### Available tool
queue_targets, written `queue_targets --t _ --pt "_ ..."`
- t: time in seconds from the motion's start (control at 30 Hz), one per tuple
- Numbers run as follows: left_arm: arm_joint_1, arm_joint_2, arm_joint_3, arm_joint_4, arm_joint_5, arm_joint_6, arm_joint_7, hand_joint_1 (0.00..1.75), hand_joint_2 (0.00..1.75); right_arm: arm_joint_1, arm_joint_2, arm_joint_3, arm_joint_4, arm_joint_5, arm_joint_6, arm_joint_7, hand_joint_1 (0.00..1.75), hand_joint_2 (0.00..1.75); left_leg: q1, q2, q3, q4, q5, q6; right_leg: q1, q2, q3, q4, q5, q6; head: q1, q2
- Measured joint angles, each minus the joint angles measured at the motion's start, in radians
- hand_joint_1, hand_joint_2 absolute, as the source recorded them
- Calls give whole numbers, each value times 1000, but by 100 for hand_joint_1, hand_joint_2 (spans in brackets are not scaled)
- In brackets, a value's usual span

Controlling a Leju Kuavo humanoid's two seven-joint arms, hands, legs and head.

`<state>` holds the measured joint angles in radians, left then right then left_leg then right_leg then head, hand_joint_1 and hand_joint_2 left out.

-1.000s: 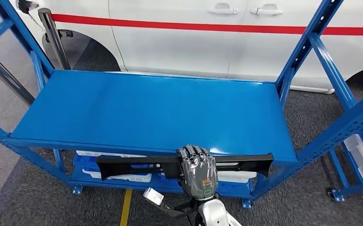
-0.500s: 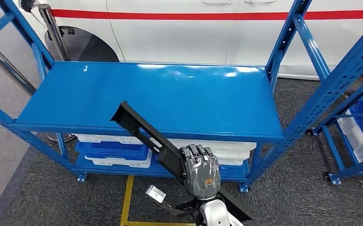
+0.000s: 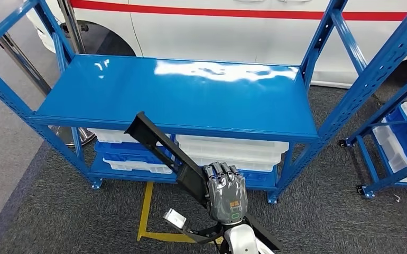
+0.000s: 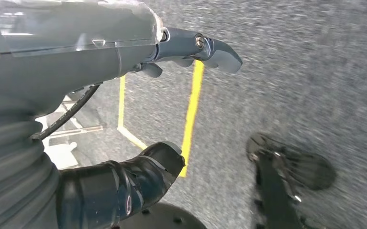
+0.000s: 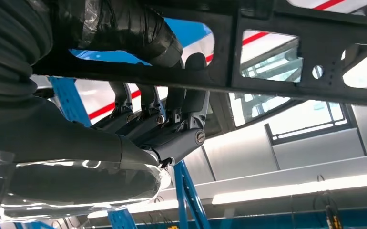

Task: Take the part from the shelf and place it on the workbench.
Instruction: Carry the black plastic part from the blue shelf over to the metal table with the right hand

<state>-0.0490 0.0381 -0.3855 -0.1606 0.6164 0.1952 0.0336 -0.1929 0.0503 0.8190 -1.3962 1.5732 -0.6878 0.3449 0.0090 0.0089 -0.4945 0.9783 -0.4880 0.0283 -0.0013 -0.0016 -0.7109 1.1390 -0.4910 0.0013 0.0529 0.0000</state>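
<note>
1. head view: right hand grips the long black part, clear of the blue shelf; pickup looks done, workbench placement remains.
2. left wrist view: left hand holds nothing, fingers apart.
3. right wrist view: fingers wrapped around the part's frame.

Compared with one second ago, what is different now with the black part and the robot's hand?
The black part, level along the shelf's front edge a second ago, now slants, its far end up to the left. The right hand grips it as before. The blue shelf sits farther off in the head view because the camera moved back, not the shelf. The white trays remain on the lower level.
</note>
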Motion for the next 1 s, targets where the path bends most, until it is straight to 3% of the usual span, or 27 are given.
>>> queue_targets --t 0.03,0.07,0.1,0.13,0.17,0.23,0.3,0.37,0.4,0.47,0.57,0.6,0.63,0.67,0.73,0.8,0.83,0.93,0.97,1.0 --pt "0 0 0 0 0 0 1 0 175 0 -1 4 0 0 0 5 175 175 -1 1 -16 3 10 4 -1 0 -17 68 -50 3 0 0" --pt "0 0 0 0 0 0 1 0 175 0 -3 8 0 0 0 9 175 175 -2 1 -34 8 20 5 -3 0 -29 132 -82 6 0 0" --pt "1 0 0 0 0 0 2 0 175 0 -4 12 0 0 0 13 175 175 -2 2 -52 14 29 5 -4 0 -32 178 -91 7 0 0" --pt "1 0 0 0 0 0 2 0 175 2 -6 16 0 0 0 13 175 175 -3 2 -70 20 37 4 -5 0 -20 195 -79 8 0 0" --pt "1 0 0 0 0 0 2 0 175 4 -6 18 0 -10 0 1 175 175 -3 2 -87 27 44 2 -6 0 7 179 -54 7 0 0" --pt "2 0 -1 0 4 -1 -2 0 175 13 -1 17 1 -90 24 -96 175 175 -3 1 -113 41 53 -4 -6 1 99 64 -19 2 0 0" --pt "3 0 -1 0 12 -3 -9 0 175 25 7 5 1 -320 99 -326 175 175 -4 1 -128 49 64 -15 0 3 180 -61 -29 -7 -1 0" --pt "5 0 -1 0 17 -3 -15 0 175 38 12 -5 1 -665 168 -572 175 175 -2 2 -135 47 81 -27 7 4 196 -106 -38 -16 -1 0" --pt "6 0 -1 0 18 -3 -16 0 175 43 15 -7 1 -836 184 -645 175 175 0 1 -140 45 86 -32 5 2 192 -112 -30 -21 0 0" --pt "8 0 -3 1 19 -4 -17 0 175 48 25 -8 0 -1092 210 -698 175 175 2 -1 -153 66 54 -42 2 -2 179 -121 -9 -37 -1 0" --pt "9 0 -6 1 19 -4 -18 0 175 56 33 -18 -6 -1217 296 -728 175 175 5 -2 -190 221 -81 -54 1 -6 147 -121 19 -50 -2 0" --pt "9 0 -8 1 19 -4 -19 0 175 61 33 -23 -9 -1247 339 -751 175 175 5 -2 -197 278 -106 -58 2 -7 133 -117 27 -49 -2 0" --pt "9 0 -10 1 19 -4 -19 0 175 66 33 -29 -12 -1293 386 -777 175 175 6 -2 -193 310 -108 -60 2 -8 119 -112 34 -48 -2 0" --pt "9 1 -12 1 19 -4 -19 0 175 72 33 -35 -16 -1350 438 -806 175 175 6 -2 -173 308 -89 -62 1 -9 104 -106 41 -46 -2 0" --pt "8 2 -15 1 19 -4 -19 0 175 84 34 -50 -30 -1465 549 -861 175 175 8 -3 -91 206 -43 -63 -1 -10 77 -93 53 -40 -2 0" --pt "6 2 -16 1 19 -4 -19 0 175 93 37 -66 -48 -1556 649 -898 175 175 5 -7 -8 78 -39 -57 0 -10 59 -83 66 -30 -2 0" --pt "5 3 -17 1 20 -4 -18 0 175 97 39 -75 -56 -1588 691 -908 175 175 2 -9 12 42 -45 -53 1 -10 55 -83 75 -25 -1 0" --pt "4 3 -18 1 23 -4 -18 0 175 107 44 -97 -70 -1658 799 -919 175 175 2 -8 3 26 -28 -32 2 -7 48 -87 93 -9 0 0" --pt "3 2 -19 1 25 -4 -18 0 175 111 45 -105 -73 -1678 832 -922 175 175 4 -5 -5 23 -18 -22 2 -5 41 -73 71 -4 0 0" --pt "1 2 -20 1 26 -4 -18 0 175 115 46 -111 -74 -1698 862 -925 175 175 5 -2 -17 21 -6 -13 2 -3 31 -41 30 1 1 0"
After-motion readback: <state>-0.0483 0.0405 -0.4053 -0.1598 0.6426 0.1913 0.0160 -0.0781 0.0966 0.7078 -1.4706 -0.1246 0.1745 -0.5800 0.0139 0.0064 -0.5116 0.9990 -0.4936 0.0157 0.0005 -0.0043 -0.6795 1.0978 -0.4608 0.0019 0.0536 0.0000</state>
